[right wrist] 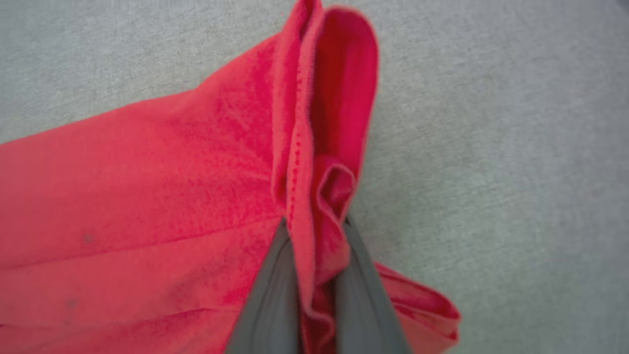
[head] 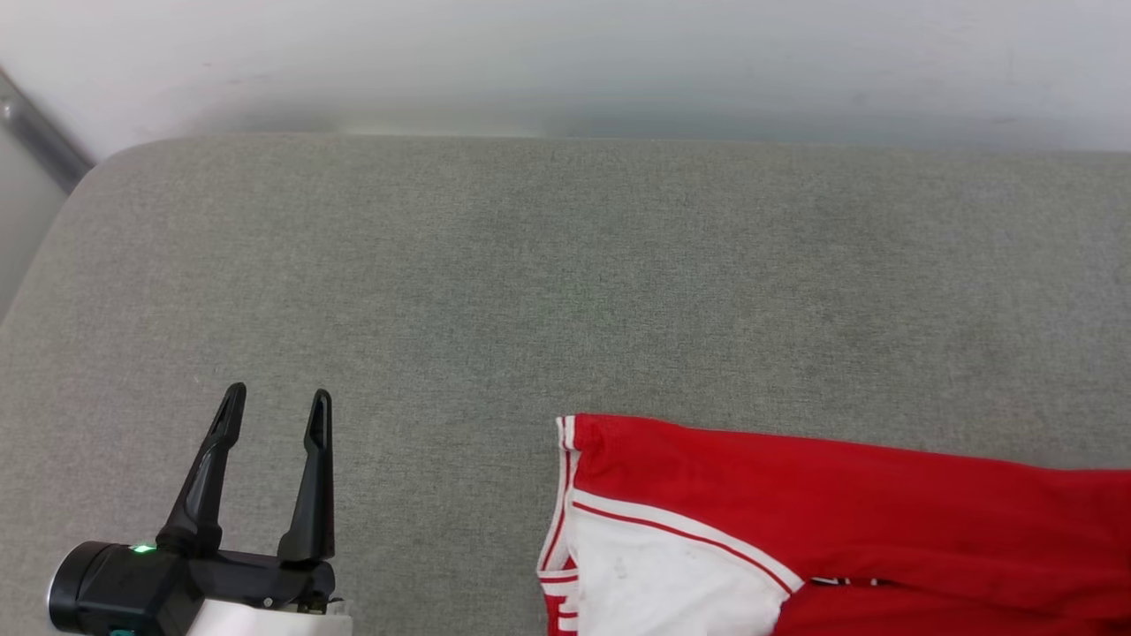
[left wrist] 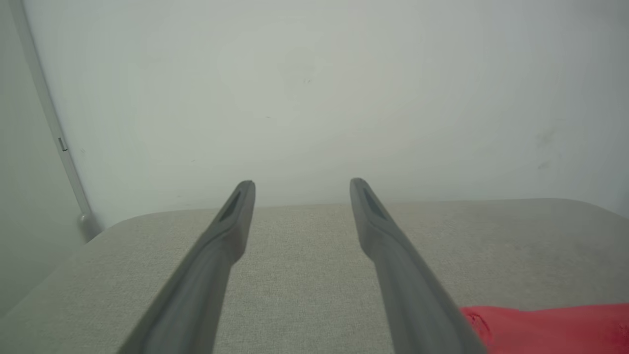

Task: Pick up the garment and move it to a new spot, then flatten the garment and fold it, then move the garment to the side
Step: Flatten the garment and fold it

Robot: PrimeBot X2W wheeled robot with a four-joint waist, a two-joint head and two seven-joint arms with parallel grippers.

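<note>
- The garment (head: 839, 521) lies on the grey padded surface (head: 530, 265), in the lower right of the head view. It runs off that view's right and bottom edges.
- Its near end shows a white sleeve (head: 663, 574) edged with red-and-white striped trim (head: 561, 495), with a broad band of red cloth above and to the right of it.
- A sliver of dark print peeks out at a fold below the red band, though it is too small to read.
- In the right wrist view, the right gripper (right wrist: 315, 223) is clamped on a bunched fold of the garment (right wrist: 147, 196). Red cloth is squeezed between the two grey fingers (right wrist: 275, 295), and a stitched hem rises in a ridge above the tips.
- The cloth around the pinch seems slightly raised off the surface (the picture is soft here, so this is hard to judge).
- The left gripper (head: 279, 393) is at the lower left of the head view, with its jaws spread wide and nothing between them. It is well apart from the garment and over bare grey fabric.
- In the left wrist view, the left gripper (left wrist: 302, 183) points toward the far edge of the surface and the pale wall (left wrist: 314, 88) behind it. A corner of the garment (left wrist: 550, 327) shows at the lower right, beside the right-hand finger.
- A thin metal rail (head: 35, 132) runs along the wall at the far left corner.
</note>
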